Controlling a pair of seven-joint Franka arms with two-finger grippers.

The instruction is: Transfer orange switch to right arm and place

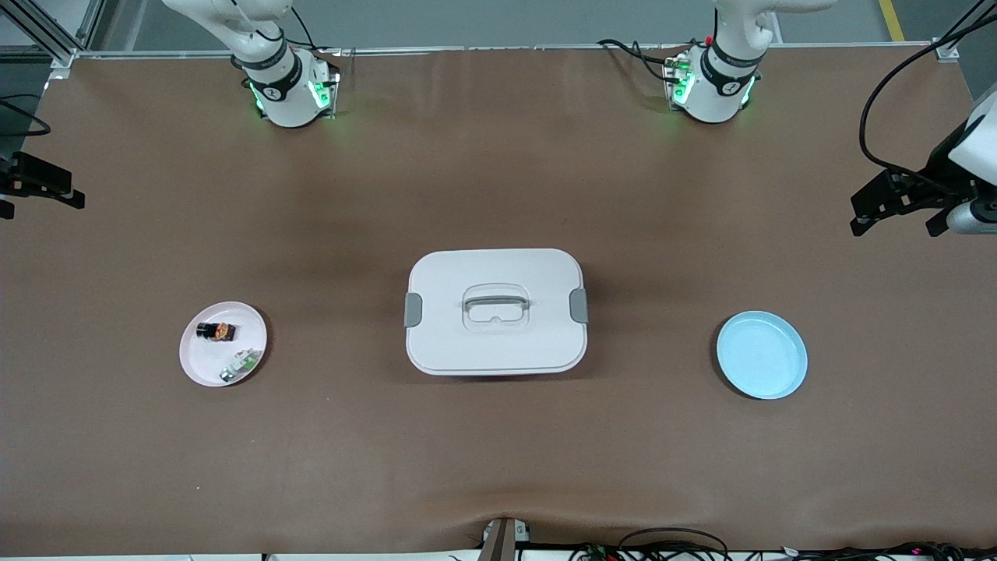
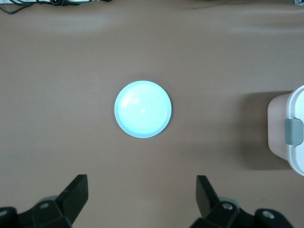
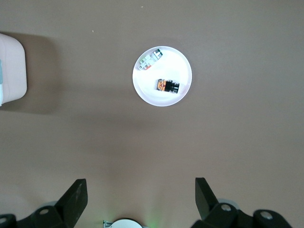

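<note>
The orange switch (image 1: 216,331) is a tiny black block with an orange face. It lies on a small pink plate (image 1: 201,360) toward the right arm's end of the table, and the right wrist view shows it too (image 3: 167,86) on that plate (image 3: 179,65). My right gripper (image 1: 39,204) is open and empty, held high over bare table at that end, apart from the plate; it also shows in its wrist view (image 3: 141,199). My left gripper (image 1: 896,222) is open and empty, held high over the table's other end; it also shows in its wrist view (image 2: 142,199).
A green-white-silver part (image 1: 239,365) shares the pink plate. A white lidded box (image 1: 496,312) with grey clips stands mid-table. An empty light blue plate (image 1: 762,354) lies toward the left arm's end and shows in the left wrist view (image 2: 143,109).
</note>
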